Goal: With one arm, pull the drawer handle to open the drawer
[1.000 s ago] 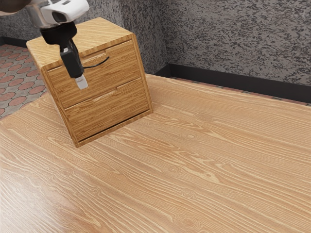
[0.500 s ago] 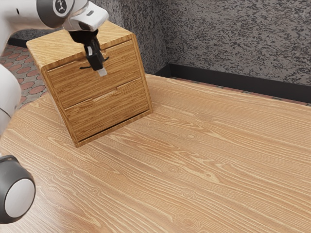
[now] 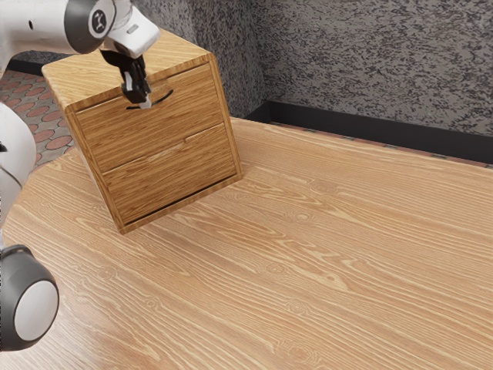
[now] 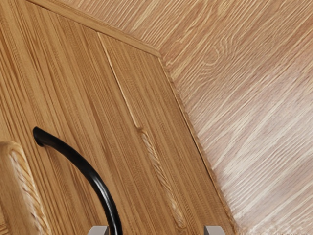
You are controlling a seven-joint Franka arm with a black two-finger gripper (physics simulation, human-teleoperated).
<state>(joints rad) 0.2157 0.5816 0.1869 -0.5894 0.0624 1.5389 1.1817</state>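
Hand (image 3: 142,97) hangs fingers-down against the front of the cabinet (image 3: 92,71), at the cabinet's top drawer (image 3: 181,112). In the wrist view the two fingertips (image 4: 98,230) stand apart and are not clamped. The black arched handle (image 4: 78,161) runs between them, close by one tip and clear of the other. So the hand is open: handle straddled, no grip yet. The handle sits on the top drawer's front, near the cabinet's upper edge. That front looks flush with the cabinet frame, so the drawer is not opened. The cabinet's lower drawer (image 3: 173,166) is likewise flush.

Judgement for this step: centre the handle between the fingers before closing, since it lies off to one side. Close across the thin bar at the crown of the arch, where it stands off the wood. Then pull straight out, square to the cabinet front. A downward or sideways pull risks the bar slipping out, or the cabinet dragging across the table (image 3: 323,247).

Writing: none legible on cabinet, handle or table. The arm (image 3: 85,15) above the cabinet carries a small dark mark, too small to read.
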